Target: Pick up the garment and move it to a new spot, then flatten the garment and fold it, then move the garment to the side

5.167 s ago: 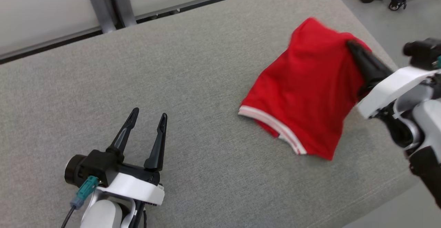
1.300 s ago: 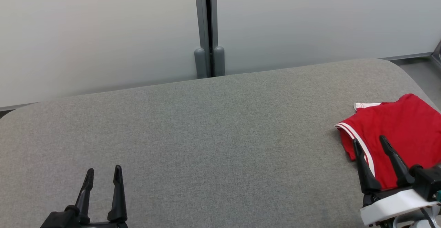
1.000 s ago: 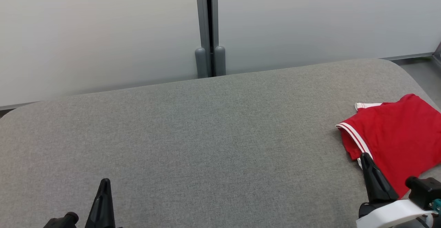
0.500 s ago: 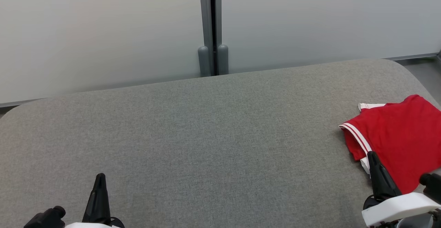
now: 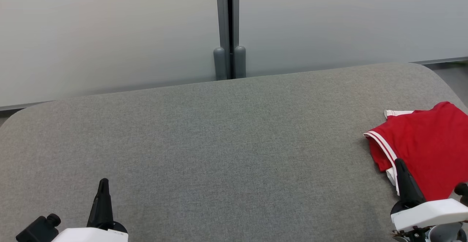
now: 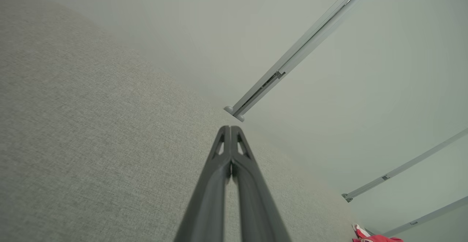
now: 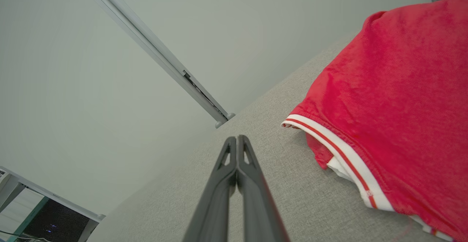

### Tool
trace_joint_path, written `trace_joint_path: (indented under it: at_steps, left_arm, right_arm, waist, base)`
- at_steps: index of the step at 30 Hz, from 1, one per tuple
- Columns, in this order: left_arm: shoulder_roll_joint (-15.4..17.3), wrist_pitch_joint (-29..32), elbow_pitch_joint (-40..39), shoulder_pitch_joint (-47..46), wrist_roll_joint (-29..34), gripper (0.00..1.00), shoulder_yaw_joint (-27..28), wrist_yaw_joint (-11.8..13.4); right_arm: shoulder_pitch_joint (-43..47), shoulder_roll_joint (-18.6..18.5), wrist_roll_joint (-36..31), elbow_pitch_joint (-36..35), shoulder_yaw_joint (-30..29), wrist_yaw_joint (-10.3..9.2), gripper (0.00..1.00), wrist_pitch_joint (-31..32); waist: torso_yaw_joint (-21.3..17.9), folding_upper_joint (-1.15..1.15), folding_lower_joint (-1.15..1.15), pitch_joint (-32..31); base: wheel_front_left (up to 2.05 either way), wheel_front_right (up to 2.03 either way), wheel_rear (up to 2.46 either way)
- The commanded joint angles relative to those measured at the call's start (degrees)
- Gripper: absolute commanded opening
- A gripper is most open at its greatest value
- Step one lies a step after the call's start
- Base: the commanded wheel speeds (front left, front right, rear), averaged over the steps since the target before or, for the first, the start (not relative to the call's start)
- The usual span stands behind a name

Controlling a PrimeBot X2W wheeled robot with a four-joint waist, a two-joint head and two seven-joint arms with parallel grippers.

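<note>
The garment is red with white-striped trim, folded into a compact bundle at the right end of the grey cushioned surface. In the right wrist view the garment lies just right of my fingers, apart from them. My right gripper is shut and empty, low at the bottom right, its tips pressed together beside the garment's striped hem. My left gripper is shut with nothing in it at the bottom left, its tips together above bare fabric. A sliver of the garment shows at the left wrist view's lower right.
A pale frosted partition wall with a grey vertical post stands right behind the cushioned surface. The surface's rounded right edge drops to the floor just beyond the garment.
The right gripper has let go of the garment, which now lies folded on the right end. Both grippers went from open to shut and drew back toward the bottom edge. The camera has tilted up.
</note>
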Motion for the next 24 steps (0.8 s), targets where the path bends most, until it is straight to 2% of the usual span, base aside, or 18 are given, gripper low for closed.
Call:
trace_joint_path:
  at_steps: [1, 24]
  left_arm:
    - [0.43, 0.5, -0.47, -2.19, -1.94, 0.0, 0.45, -0.46]
    - [0.57, 4.6, 0.99, -5.0, -16.29, 0.0, 1.6, -1.41]
  right_arm:
    - [-1.63, -0.23, 1.93, -0.46, -0.74, 0.01, 0.0, 0.65]
    - [-2.52, 1.84, 15.2, 0.04, -3.96, 0.01, 0.0, 4.69]
  waist:
    - [0.08, 0.0, 0.0, 0.03]
    - [1.16, 0.0, 0.0, 0.46]
  base:
    - [0.0, 0.0, 0.0]
    - [0.0, 0.0, 0.0]
